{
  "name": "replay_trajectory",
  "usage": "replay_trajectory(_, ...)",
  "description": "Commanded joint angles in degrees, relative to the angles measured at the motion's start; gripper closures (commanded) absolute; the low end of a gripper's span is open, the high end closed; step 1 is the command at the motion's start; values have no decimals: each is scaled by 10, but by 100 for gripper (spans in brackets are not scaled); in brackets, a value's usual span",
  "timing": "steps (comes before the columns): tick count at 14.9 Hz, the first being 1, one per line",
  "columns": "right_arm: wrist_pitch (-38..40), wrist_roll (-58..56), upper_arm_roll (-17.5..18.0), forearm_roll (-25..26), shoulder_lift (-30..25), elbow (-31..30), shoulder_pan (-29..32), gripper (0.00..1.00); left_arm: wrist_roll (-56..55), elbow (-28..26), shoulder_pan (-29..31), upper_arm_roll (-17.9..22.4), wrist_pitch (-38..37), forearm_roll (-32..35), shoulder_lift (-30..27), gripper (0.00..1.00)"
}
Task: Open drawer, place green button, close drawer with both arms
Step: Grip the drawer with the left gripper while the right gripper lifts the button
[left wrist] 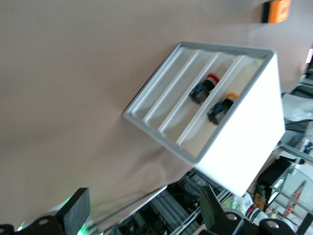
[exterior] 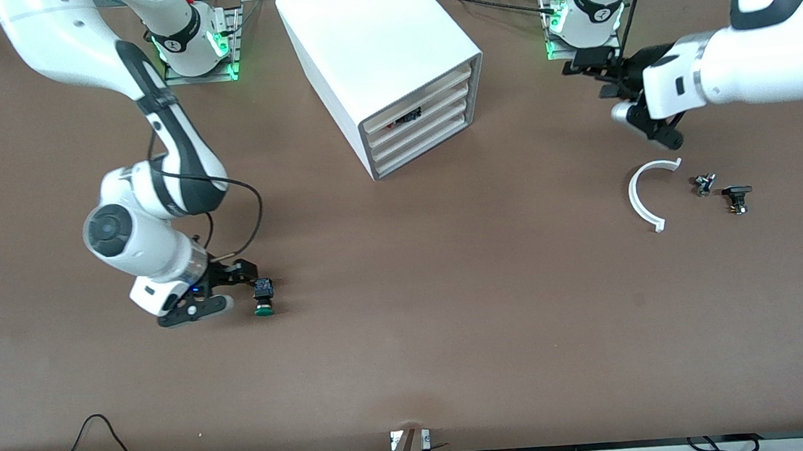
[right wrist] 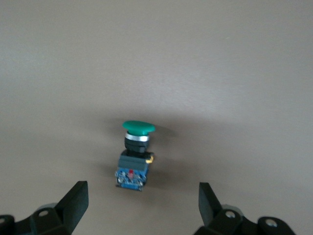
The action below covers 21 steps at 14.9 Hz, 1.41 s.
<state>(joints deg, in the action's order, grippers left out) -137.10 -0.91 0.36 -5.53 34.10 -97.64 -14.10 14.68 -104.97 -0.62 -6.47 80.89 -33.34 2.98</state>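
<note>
Front view, right gripper (exterior: pixel 227 293) released beside button (exterior: pixel 263 297), left gripper (exterior: pixel 634 105) released, above white arc (exterior: pixel 642 195) w/ small parts (exterior: pixel 704 184).

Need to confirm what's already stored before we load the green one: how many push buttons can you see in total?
3. The green button lies on the table by the right gripper. A red-capped button and an orange-capped button lie inside the cabinet. More may be hidden inside.

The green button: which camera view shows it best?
The right wrist view: the button lies on the table, centred ahead of the open right hand, with green cap and black body clear. The front view shows it small beside that hand. The left wrist view misses it.
</note>
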Motion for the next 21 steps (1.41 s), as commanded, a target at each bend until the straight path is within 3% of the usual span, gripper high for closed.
replay_trajectory(1,-35,19,-1,-12,25,-4,-9,0,72,-42,-3,1,51,-36,3,1)
replay_trajectory(3,-61,21,-1,-12,44,-4,-15,0,111,-43,-4,-20,87,-42,32,1)
replay_trajectory(6,-66,32,-2,-12,54,-4,-19,1,196,-45,-3,-25,110,-114,88,1)
replay_trajectory(8,-67,36,-1,-12,58,-4,-20,9,228,-45,-4,-25,116,-153,120,1)
replay_trajectory(11,-67,37,-2,-12,58,-4,-22,32,285,-61,-4,-35,169,-171,151,1)
replay_trajectory(15,-66,37,-1,-12,59,-3,-22,66,386,-138,-13,-39,231,-256,156,4)
replay_trajectory(18,-63,37,-2,-12,58,-3,-22,98,426,-167,-24,-49,243,-306,185,10)
replay_trajectory(20,-62,36,-2,-12,57,1,-22,100,434,-182,-26,-62,268,-314,198,14)
replay_trajectory(21,-61,34,-2,-12,54,3,-22,100,434,-189,-25,-71,276,-315,200,22)
